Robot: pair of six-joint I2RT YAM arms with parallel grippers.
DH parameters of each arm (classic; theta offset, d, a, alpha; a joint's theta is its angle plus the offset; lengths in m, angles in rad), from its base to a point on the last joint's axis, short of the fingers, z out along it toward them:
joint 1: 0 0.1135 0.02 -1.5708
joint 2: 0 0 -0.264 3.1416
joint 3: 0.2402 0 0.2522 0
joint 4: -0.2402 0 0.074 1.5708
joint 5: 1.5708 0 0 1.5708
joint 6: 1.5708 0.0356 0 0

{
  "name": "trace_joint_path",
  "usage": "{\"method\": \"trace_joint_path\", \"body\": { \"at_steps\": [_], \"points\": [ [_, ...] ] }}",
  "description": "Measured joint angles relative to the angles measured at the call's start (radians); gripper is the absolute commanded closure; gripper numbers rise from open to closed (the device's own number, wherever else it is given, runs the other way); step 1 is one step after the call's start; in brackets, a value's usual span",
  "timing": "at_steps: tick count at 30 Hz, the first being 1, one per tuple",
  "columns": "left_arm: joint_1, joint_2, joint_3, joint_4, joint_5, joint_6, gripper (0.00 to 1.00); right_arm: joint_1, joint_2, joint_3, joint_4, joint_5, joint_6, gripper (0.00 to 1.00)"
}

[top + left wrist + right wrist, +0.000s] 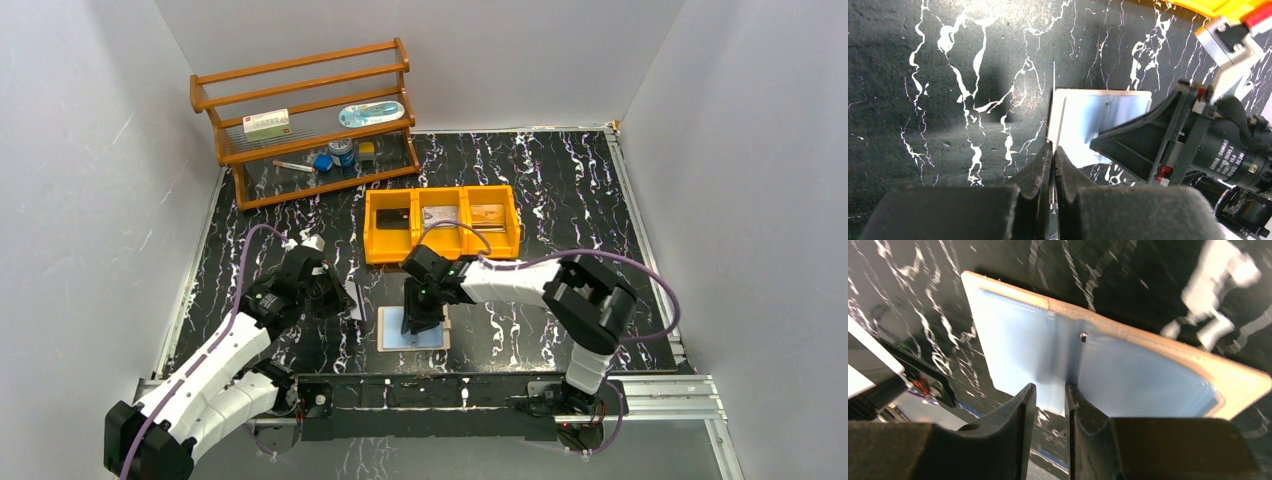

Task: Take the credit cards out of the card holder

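Left jaws clench a credit card [1054, 80] edge-on; right jaws, slightly parted and empty, sit over card holder [1128, 370] crease, likely steadying it.

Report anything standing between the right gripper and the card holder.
Nothing visible does. The right gripper hangs over the card holder, fingers aimed at its central crease; the left gripper pinches a credit card beside it.

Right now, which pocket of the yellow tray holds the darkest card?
The left compartment: its dark card stands out, while the middle compartment and right compartment hold pale tan cards.
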Motion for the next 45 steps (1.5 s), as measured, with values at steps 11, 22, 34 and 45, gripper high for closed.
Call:
{"method": "trace_joint_path", "body": {
  "at_steps": [11,22,34,45],
  "points": [
    [0.000,0.035,0.000,0.020,0.030,0.001,0.98,0.000,-0.136,-0.165,0.038,0.032,0.037,0.65],
    [0.000,0.051,0.000,0.087,0.119,0.004,0.98,-0.017,-0.457,-0.196,0.023,0.117,0.053,0.59],
    [0.000,0.082,0.000,0.140,0.190,0.009,0.98,-0.037,-0.262,-0.272,0.020,0.104,0.064,0.61],
    [0.000,0.091,0.031,0.216,0.324,0.058,0.98,-0.042,-0.430,-0.238,-0.058,0.226,0.058,0.36]
  ]
}}
